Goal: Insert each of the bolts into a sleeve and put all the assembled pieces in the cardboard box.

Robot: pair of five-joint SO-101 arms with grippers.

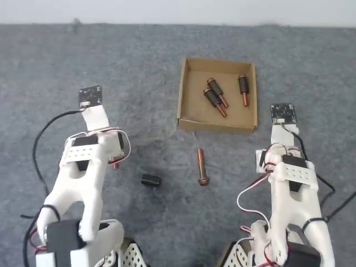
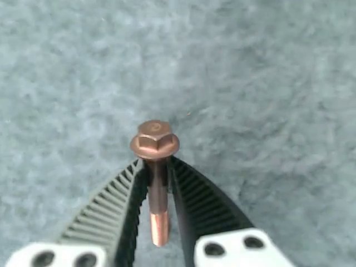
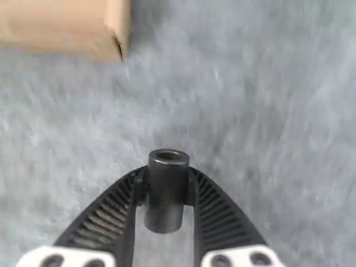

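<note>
Up top: three assembled pieces [image 1: 216, 97] in the cardboard box [image 1: 217, 125], loose bolt [image 1: 202, 166] and loose sleeve [image 1: 150, 180] apart on the carpet [image 1: 83, 55]. Left wrist: left gripper [image 2: 157, 164] clenched on a copper bolt [image 2: 154, 139]. Right wrist: right gripper [image 3: 167, 173] clamping a black sleeve [image 3: 166, 192], bore probably clear. Risk: poor alignment, jamming tip against rim, twisting either loose.
</note>
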